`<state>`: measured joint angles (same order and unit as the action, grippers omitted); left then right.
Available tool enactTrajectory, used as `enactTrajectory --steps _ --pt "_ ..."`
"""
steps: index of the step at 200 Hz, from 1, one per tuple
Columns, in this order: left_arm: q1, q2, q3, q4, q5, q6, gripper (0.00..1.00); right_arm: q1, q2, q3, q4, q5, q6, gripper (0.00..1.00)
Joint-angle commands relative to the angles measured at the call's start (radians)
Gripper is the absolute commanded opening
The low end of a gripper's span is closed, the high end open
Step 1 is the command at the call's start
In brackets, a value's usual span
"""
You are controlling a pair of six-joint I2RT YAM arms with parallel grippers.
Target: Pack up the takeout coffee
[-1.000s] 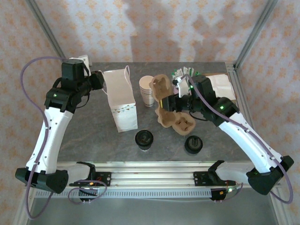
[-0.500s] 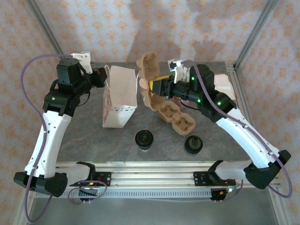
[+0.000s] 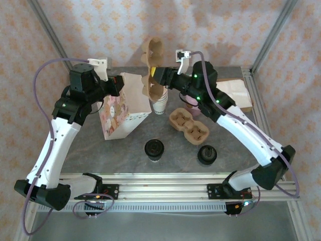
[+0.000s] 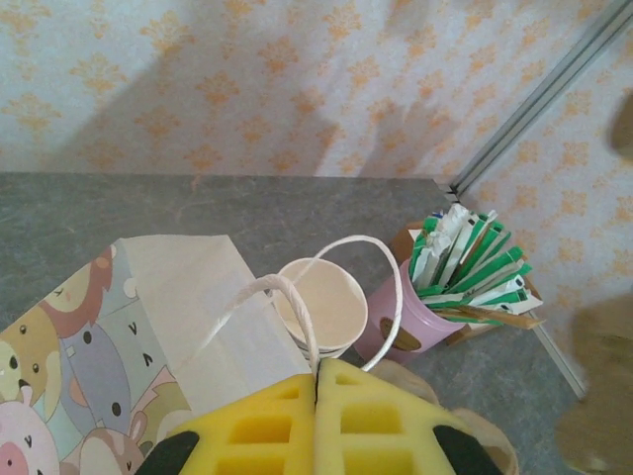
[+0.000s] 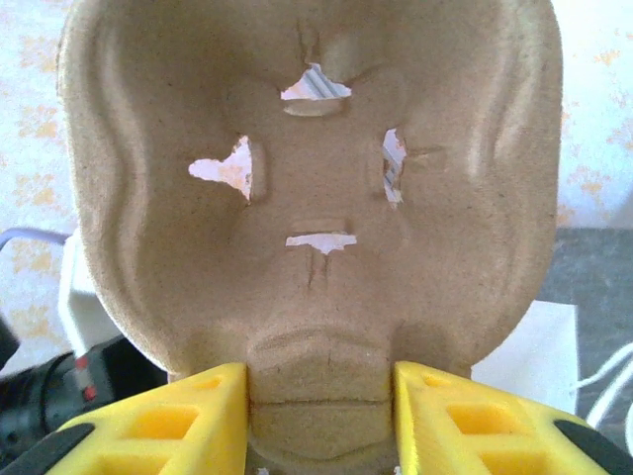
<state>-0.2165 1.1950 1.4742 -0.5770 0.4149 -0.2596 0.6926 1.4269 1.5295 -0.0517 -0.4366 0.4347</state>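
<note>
Right end effector grips carrier, well apart from takeout coffee.

The cup carrier hides the top of the cup stack, I think; the paper bag runs off lower left behind the left gripper.

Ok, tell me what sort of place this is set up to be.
Probably a mock café takeout counter inside a robot test cell: a stack of paper cups, a raised pulp cup carrier and a cartoon-print paper bag, all within an aluminium frame.
</note>
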Motion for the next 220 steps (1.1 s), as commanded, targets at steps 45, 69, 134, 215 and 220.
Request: enactTrajectory --steps 45,69,134,215,220 --pt "-0.027 -0.019 -0.030 0.041 0.024 -0.008 0.00 0.013 0.125 0.100 -0.014 0.086 0.175 0.40" --pt "-0.033 -0.027 -0.040 0.045 0.025 -0.021 0.00 0.034 0.163 0.137 -0.097 0.135 0.201 0.40" --pt "-0.047 -0.044 -0.051 0.051 0.016 -0.048 0.00 0.093 0.236 0.218 -0.278 0.279 0.236 0.39" --pt "-0.054 -0.057 -0.066 0.069 0.012 -0.072 0.00 0.099 0.264 0.181 -0.312 0.302 0.223 0.38" --pt "-0.054 -0.057 -0.065 0.071 0.013 -0.073 0.00 0.099 0.267 0.181 -0.320 0.299 0.226 0.38"
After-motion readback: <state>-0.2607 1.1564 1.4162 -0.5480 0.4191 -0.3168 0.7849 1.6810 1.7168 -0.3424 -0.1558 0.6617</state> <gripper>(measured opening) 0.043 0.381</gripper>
